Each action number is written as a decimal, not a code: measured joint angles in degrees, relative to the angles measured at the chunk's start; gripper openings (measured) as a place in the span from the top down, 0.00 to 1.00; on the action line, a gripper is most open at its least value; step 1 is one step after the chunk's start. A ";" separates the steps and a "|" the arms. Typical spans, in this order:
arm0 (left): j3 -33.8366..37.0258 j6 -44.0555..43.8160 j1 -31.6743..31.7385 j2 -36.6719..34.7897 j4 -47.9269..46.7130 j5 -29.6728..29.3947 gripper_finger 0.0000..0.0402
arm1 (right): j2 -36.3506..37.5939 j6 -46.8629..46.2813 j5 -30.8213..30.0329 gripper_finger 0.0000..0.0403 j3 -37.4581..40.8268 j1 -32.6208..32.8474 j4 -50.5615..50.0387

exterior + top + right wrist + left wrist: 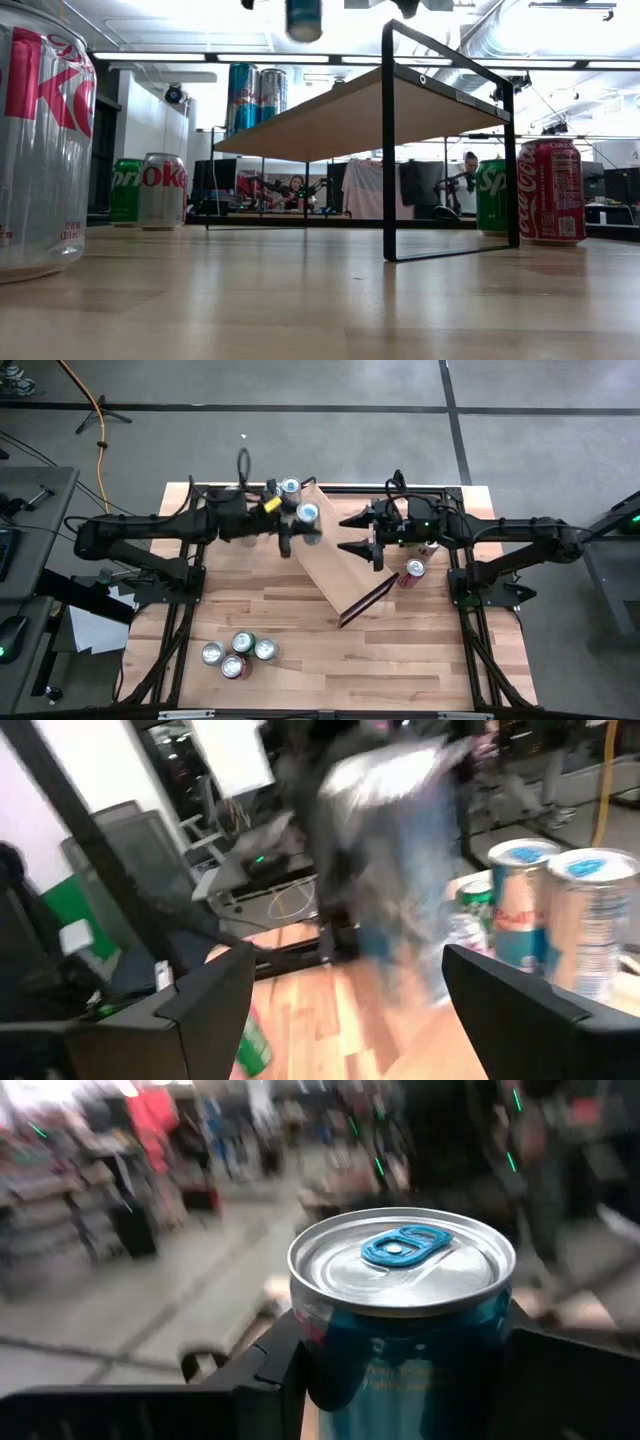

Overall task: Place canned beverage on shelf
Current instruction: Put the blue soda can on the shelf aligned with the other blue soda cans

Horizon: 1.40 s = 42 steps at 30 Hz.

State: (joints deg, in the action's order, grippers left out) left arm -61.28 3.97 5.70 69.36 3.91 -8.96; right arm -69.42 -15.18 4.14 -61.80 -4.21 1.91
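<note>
My left gripper (305,532) is closed on one teal can (400,1320), its fingers (265,1370) pressed to both sides of the body, the blue pull tab facing up. In the high view that can sits just above centre, over the upper end of the shelf (335,565); in the low view it hangs at the top edge, clear above the plank. My right gripper (358,532) stands just right of centre, jaws spread wide and holding nothing. The shelf runs diagonally through mid-frame. Two tall cans (256,96) stand on its far end. To its right on the tabletop (400,650): one red cola can (414,569) and one green can (492,196). Lower left of the high view: a cluster of four cans (238,655).
</note>
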 joint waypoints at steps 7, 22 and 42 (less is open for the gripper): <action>0.76 -0.07 -0.03 2.41 0.88 0.95 0.74 | -1.12 1.00 -0.36 0.23 -2.15 0.02 -0.07; 0.98 -3.21 -0.06 14.91 9.42 -5.23 0.74 | -1.16 2.63 -0.68 0.23 -3.15 -2.19 -1.75; 16.57 -6.75 0.26 13.14 29.15 -15.88 0.74 | -1.08 4.92 -1.22 0.23 -3.10 -2.29 -2.03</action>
State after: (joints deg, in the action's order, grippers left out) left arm -44.71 -2.78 5.96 82.50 33.06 -24.84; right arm -70.50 -10.26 2.92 -64.90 -6.50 -0.11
